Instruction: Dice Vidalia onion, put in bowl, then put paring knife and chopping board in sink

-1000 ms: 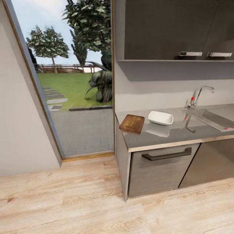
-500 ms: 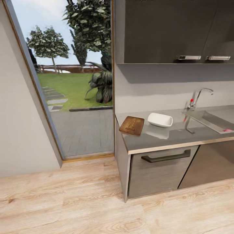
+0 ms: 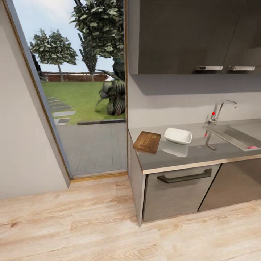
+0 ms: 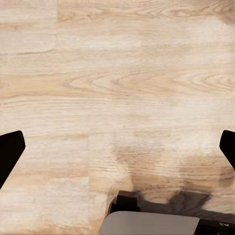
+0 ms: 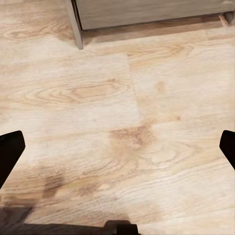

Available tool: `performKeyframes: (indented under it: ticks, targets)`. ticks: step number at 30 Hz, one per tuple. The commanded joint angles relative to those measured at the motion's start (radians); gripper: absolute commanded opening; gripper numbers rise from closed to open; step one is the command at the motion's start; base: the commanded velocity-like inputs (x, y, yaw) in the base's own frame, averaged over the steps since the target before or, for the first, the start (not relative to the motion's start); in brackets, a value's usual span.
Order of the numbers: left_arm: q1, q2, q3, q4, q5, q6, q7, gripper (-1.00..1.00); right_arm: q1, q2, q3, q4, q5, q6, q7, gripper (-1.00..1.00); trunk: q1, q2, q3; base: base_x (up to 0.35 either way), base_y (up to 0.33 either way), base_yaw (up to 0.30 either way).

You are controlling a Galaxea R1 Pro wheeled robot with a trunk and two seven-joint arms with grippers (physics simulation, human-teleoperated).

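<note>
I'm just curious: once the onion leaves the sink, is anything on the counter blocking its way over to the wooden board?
Only the white bowl sits between the sink and the chopping board; a lifted onion should pass over it.

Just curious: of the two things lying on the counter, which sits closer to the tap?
The white square bowl; the dark wooden chopping board lies beyond it, farther from the tap.

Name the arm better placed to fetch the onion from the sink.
Right, tentatively. The sink lies at the counter's right end, on the robot's right side. Both grippers, left gripper and right gripper, hang open over the wooden floor, so neither is near yet.
</note>
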Motion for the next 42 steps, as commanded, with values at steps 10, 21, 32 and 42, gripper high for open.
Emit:
performKeyframes:
  ticks: [10,21,32,42]
  targets:
    - [0.000,0.000,0.000,-0.002,0.002,-0.003,-0.003,1.00,0.000,0.000,0.001,0.000,0.001,-0.002,0.000,1.00,-0.038,0.070,0.031,0.000,0.000,0.000]
    - [0.000,0.002,-0.001,-0.003,0.002,-0.004,-0.005,1.00,0.000,0.000,0.001,0.000,0.001,-0.002,0.000,1.00,-0.081,0.147,0.065,0.000,0.000,0.000]
    - [0.000,0.002,-0.001,-0.003,0.002,-0.004,-0.006,1.00,0.000,0.000,0.001,0.000,0.001,-0.002,0.000,1.00,-0.123,0.224,0.100,0.000,0.000,0.000]
    - [0.000,0.002,0.000,-0.002,0.003,-0.004,-0.006,1.00,0.000,0.000,0.002,0.000,0.001,-0.002,0.000,1.00,-0.161,0.294,0.131,0.000,0.000,0.000]
